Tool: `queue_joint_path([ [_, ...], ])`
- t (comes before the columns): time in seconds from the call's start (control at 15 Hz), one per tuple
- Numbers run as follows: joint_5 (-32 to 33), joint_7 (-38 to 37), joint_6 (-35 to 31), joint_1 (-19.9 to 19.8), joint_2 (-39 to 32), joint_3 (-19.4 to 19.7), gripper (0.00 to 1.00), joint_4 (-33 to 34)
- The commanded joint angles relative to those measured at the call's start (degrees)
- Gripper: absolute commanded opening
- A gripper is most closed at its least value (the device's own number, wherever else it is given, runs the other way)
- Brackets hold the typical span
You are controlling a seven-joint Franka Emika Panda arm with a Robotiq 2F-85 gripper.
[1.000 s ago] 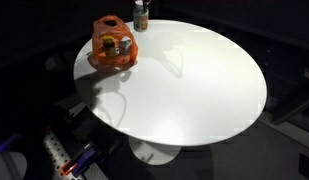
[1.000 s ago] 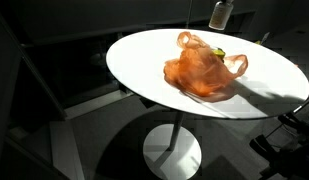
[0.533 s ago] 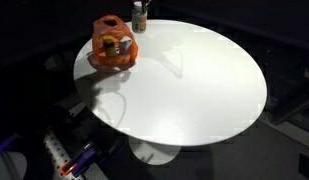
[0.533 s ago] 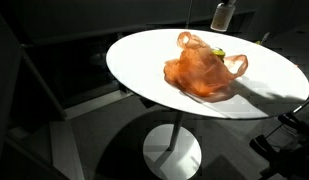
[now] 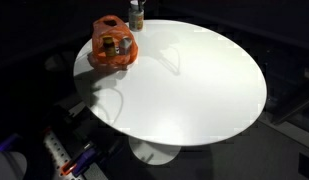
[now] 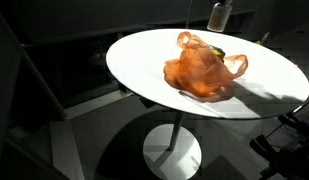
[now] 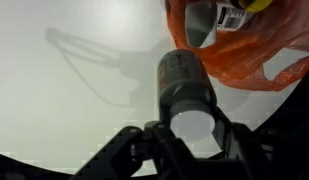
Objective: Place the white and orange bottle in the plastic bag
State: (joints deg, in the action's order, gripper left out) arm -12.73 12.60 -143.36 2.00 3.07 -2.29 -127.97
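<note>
An orange plastic bag [image 5: 114,50] sits near the table edge and shows in both exterior views [image 6: 202,70]; in the wrist view [image 7: 256,52] it lies at the upper right. A small pale bottle [image 5: 136,14] hangs in the air above the table's rim beside the bag [image 6: 219,14]. In the wrist view my gripper [image 7: 192,128] is shut on this bottle [image 7: 184,80], its fingers on either side of it. The arm itself is lost in the dark background of the exterior views.
The round white table [image 5: 194,90] stands on a pedestal base [image 6: 174,155]. The bag holds other containers [image 7: 226,14]. Dark surroundings ring the table, with some equipment at the lower left [image 5: 64,160].
The held bottle has shifted slightly sideways toward the bag. The bag has not moved.
</note>
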Motion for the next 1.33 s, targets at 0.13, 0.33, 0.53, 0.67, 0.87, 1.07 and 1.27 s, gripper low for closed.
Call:
queue_joint_path([
  [0.13, -1.8, 1.3, -0.4, 2.8, 0.8, -1.2, 0.19, -0.1],
  [0.33, -2.0, 1.3, -0.1, 3.7, 0.5, -1.6, 0.19, -0.1],
  [0.53, -1.2, 0.6, -0.1, 4.2, 0.2, -1.9, 0.19, -0.2],
  [0.67, -1.7, 1.0, -0.3, 4.5, -0.2, -2.3, 0.19, -0.5],
  [0.87, -2.0, 0.9, -0.4, 5.0, -0.7, -2.9, 0.19, -0.9],
  [1.07, -1.3, 0.5, -0.4, 5.3, -1.3, -3.5, 0.19, -1.4],
  [1.27, 0.7, -0.9, -0.7, 5.4, -1.5, -3.9, 0.19, -1.7],
])
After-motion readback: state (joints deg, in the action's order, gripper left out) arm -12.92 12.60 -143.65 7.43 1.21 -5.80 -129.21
